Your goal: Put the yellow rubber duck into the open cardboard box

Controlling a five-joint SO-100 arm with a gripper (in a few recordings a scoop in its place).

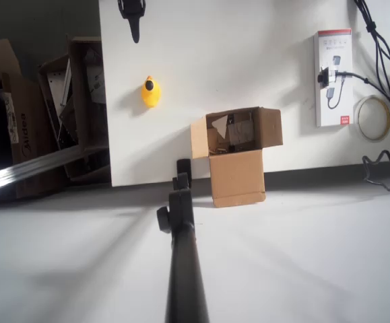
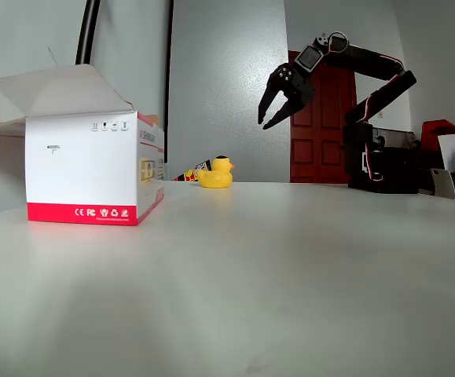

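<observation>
Now hovering, black hand (image 2: pixel 268 112) nearly closed and empty to the side of small yellow rubber duck (image 2: pixel 215 173); risks knocking that rounded toy away on descent.

Black arm raised and bent, gripper (image 2: pixel 268 114) angled downward, fingers nearly closed, holding nothing

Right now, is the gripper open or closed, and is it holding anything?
Gripper: nearly closed and empty, jaws almost together in the air, well clear of the small yellow rubber duck on the white table.
</observation>
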